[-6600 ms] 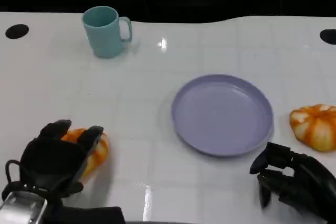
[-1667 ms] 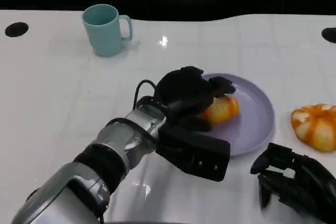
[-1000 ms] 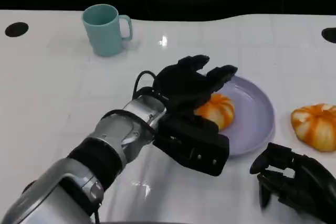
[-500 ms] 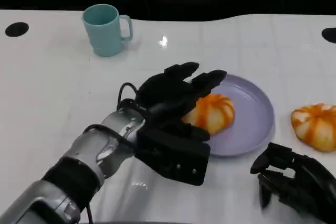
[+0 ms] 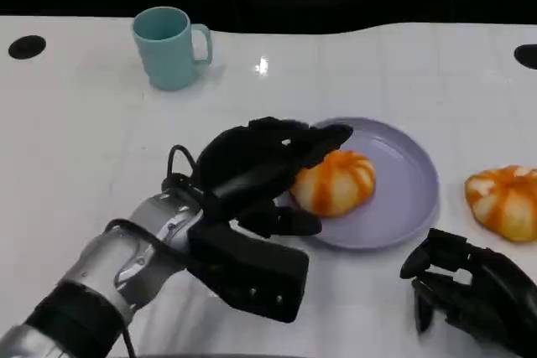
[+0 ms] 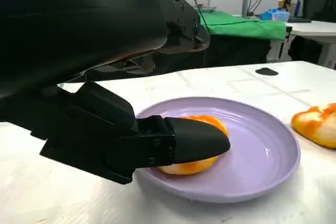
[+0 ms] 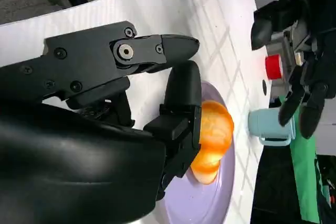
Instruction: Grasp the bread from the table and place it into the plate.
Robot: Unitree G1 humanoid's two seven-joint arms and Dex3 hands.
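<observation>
The round orange-striped bread (image 5: 334,183) lies in the purple plastic plate (image 5: 401,180), mid-frame. The left hand (image 5: 252,165) hovers beside it, fingers spread, seemingly not touching. A careless pull-back could knock it out.

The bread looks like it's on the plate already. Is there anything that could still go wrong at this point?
Possibly. The left hand hangs open just above the bread in the plate, so a finger could catch the bread or nudge the plate's rim as the arm pulls away. A second bread lies on the table beside the plate, near the right hand; a careless move there could knock it.
</observation>
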